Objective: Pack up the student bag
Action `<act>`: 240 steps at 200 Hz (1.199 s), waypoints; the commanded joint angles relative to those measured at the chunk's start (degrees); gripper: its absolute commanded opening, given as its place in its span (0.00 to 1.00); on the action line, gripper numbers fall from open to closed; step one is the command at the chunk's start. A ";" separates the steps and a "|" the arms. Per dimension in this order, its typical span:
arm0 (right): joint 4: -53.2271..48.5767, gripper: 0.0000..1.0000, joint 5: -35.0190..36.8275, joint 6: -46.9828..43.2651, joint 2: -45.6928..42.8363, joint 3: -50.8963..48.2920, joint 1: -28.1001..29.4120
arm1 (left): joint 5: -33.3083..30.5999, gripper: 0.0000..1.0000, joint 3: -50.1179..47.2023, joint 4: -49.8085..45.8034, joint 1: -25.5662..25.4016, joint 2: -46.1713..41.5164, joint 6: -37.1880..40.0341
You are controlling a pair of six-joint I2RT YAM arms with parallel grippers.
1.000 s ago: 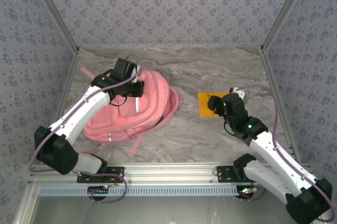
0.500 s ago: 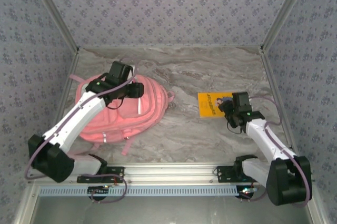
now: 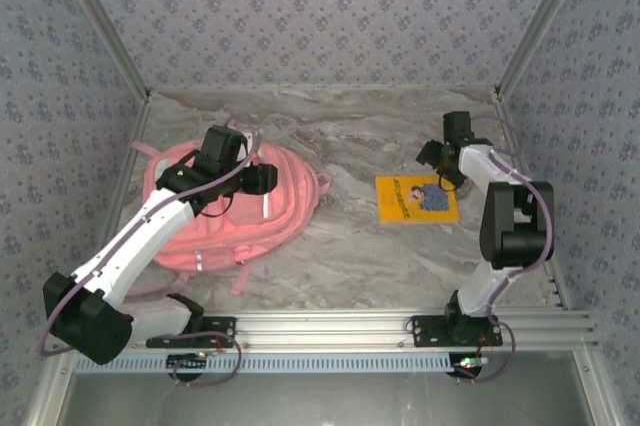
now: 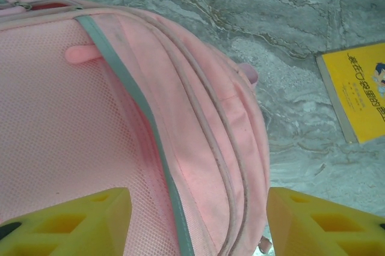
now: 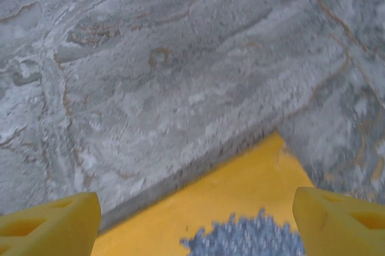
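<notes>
Top external view: you see the student bag (image 3: pixel 215 221) lying flat on the left half of the marble table (image 3: pixel 360 246), with a pink strap (image 3: pixel 243 271) trailing toward the near edge.
Student bag: pink and soft, with its rounded end toward the yellow book (image 3: pixel 415 198) on the right half. Bare table lies between the two.
Left gripper: your left gripper (image 3: pixel 260 178) hangs over the bag's right part. In the left wrist view the gripper (image 4: pixel 198 220) has its yellow fingers (image 4: pixel 66 223) spread apart, with nothing pinched between them.
Under the left gripper: you look down on the bag's mesh panel (image 4: pixel 54 142), a grey trim stripe (image 4: pixel 129 88) and piped seams curving along the bag's edge. The book (image 4: pixel 358 97) shows at the right, apart from the bag.
Right gripper: your right gripper (image 3: pixel 440 158) sits at the book's far edge, with the arm folded back over its base. In the right wrist view the gripper (image 5: pixel 195 226) has its yellow fingers (image 5: pixel 340 220) wide apart and holds nothing.
Under the right gripper: a corner of the book (image 5: pixel 240 196) with a blue-grey printed patch lies flat on the marble (image 5: pixel 150 57). You cannot tell whether the fingertips touch it.
</notes>
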 commanded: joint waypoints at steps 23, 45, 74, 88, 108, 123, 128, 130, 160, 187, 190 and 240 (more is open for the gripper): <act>-5.88 0.85 -8.29 -8.25 10.54 12.18 -2.66 | 1.58 0.61 -0.44 1.82 -0.34 -2.34 1.93; -7.32 0.84 -9.49 -9.17 14.12 14.23 -2.56 | 2.21 0.61 -0.45 1.93 -0.32 -2.33 1.87; -7.23 0.84 -11.60 -11.08 15.95 14.43 -0.42 | 2.38 0.62 -0.41 2.15 -0.36 -2.37 1.91; -6.39 0.84 -14.07 -12.68 15.97 14.02 1.45 | 2.38 0.62 -0.44 2.22 -0.31 -2.24 1.96; -5.63 0.82 -16.54 -13.12 15.98 13.39 3.87 | 2.56 0.62 -0.21 2.18 -0.30 -1.93 1.91; -5.49 0.82 -17.37 -13.08 15.59 12.62 5.99 | 2.55 0.62 -0.14 2.20 -0.36 -1.93 1.91; -5.43 0.82 -17.31 -12.96 15.37 12.17 6.80 | 2.49 0.62 -0.17 2.19 -0.36 -1.95 1.91; -5.32 0.82 -17.25 -12.88 15.28 11.92 7.03 | 2.47 0.62 -0.17 2.19 -0.36 -1.97 1.91; -3.89 0.81 -15.95 -11.95 12.95 7.18 11.20 | 2.29 0.62 -0.20 2.25 -0.36 -2.02 1.75; -2.40 0.81 -14.96 -11.33 9.32 1.69 15.78 | 2.18 0.62 -0.21 2.38 -0.31 -1.96 1.65; -2.21 0.81 -14.89 -11.16 8.86 0.96 16.52 | 2.18 0.62 -0.20 2.38 -0.35 -2.00 1.57; 2.87 0.81 -16.90 -5.41 -7.78 -18.39 21.38 | 2.71 0.62 2.07 1.83 -1.69 -0.40 0.68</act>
